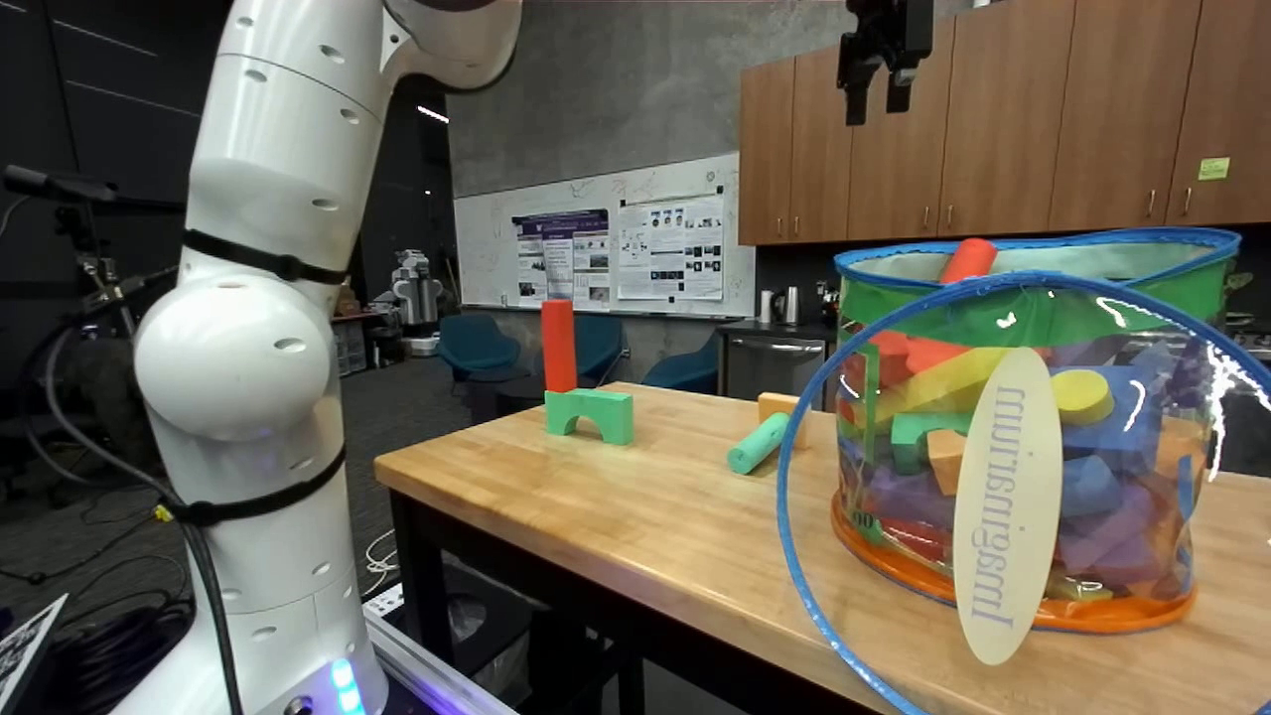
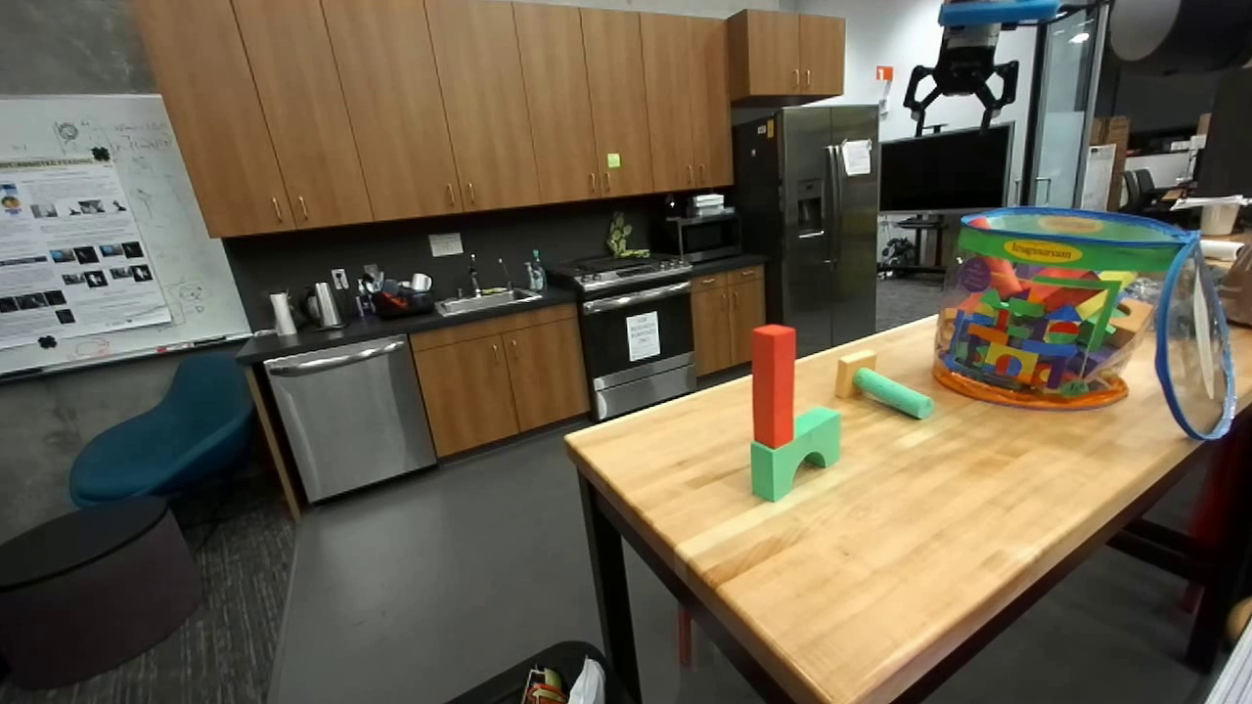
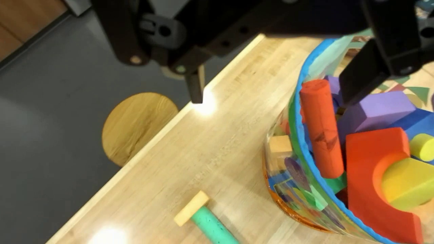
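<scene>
My gripper (image 3: 273, 98) stands open with nothing between its fingers. In both exterior views it hangs in the air, well above the tabletop and the clear round bag (image 2: 1027, 386) of blocks. From the wrist, a red cylinder (image 3: 322, 128) leans against the bag's blue rim, its top poking up. Beside it lie a purple block (image 3: 376, 108), a red arch (image 3: 362, 169) and a yellow block (image 3: 410, 183). Outside the bag, a green cylinder (image 2: 892, 392) rests against a small tan block (image 2: 855, 373). A red block (image 2: 774, 386) stands upright on a green arch (image 2: 822, 438).
The bag's round clear lid (image 2: 1195, 342) hangs open on its side with a blue rim. All of these sit on a wooden table (image 1: 596, 516). A round wooden stool (image 3: 139, 125) shows beyond the table's edge. The white arm (image 1: 258, 298) rises beside the table.
</scene>
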{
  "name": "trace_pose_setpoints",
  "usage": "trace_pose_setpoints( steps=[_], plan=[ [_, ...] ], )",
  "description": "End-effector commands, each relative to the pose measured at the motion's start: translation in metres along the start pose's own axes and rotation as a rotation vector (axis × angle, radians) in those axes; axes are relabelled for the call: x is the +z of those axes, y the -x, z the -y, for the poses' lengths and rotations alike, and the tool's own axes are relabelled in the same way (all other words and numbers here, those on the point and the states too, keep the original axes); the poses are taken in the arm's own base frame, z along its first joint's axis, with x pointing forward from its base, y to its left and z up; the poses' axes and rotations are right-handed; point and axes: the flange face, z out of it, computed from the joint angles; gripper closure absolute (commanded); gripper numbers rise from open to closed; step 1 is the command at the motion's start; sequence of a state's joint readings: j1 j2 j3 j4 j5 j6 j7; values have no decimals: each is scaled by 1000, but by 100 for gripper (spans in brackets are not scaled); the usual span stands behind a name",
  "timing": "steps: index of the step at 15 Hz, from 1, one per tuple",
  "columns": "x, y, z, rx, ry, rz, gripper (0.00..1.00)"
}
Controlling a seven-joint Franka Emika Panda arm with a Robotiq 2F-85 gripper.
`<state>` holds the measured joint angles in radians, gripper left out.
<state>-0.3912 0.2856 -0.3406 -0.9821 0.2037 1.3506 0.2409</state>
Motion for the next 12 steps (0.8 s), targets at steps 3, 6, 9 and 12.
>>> trace_pose_setpoints(
  steps=[3, 6, 9, 12],
  plan=[
    [35, 70, 79, -249, -6, 48, 0],
    [63, 114, 129, -346, 35, 47, 0],
    [95, 159, 160, -423, 57, 57, 0],
    [128, 205, 174, -479, 24, 121, 0]
  ],
)
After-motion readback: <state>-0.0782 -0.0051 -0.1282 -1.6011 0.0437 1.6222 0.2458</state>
